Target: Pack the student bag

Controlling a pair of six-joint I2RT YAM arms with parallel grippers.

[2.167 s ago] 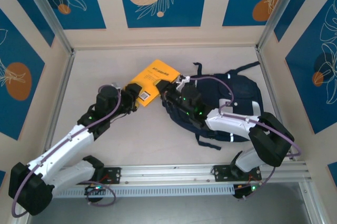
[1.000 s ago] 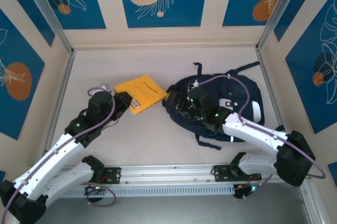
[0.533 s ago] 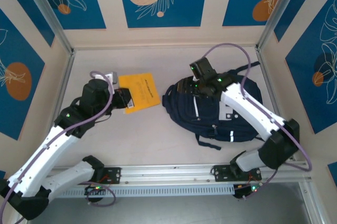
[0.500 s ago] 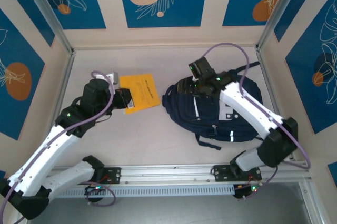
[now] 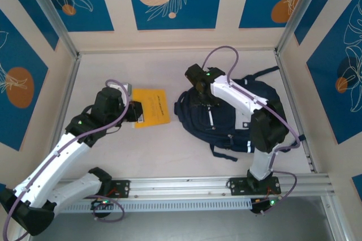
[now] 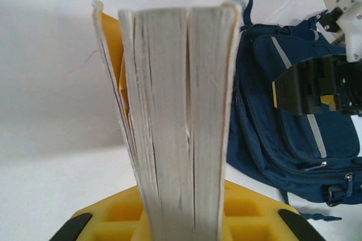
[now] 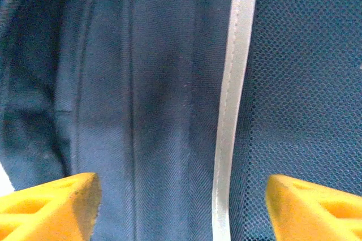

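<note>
The student bag lies flat on the table, right of centre, its shoulder straps trailing toward the far right corner and one loose strap running out toward the near edge. The fabric is dark navy with white reflective stripes. In the right wrist view one stripe runs top to bottom across the bag, with plain weave on its left and mesh on its right. The right gripper is positioned over the far left part of the bag. In the right wrist view the right gripper has its yellow fingers spread wide, released and holding nothing, with the stripe and fabric lying in the gap between them. Contact with the fabric cannot be confirmed. To the left of the bag, apart from it, is a yellow book. The left gripper is clamped on the book's near left edge. In the left wrist view the book stands page edge on between the yellow jaws of the left gripper, pages slightly fanned, the yellow cover on the left. The bag is seen beyond it to the right. Whether the book rests on the table cannot be determined.
</note>
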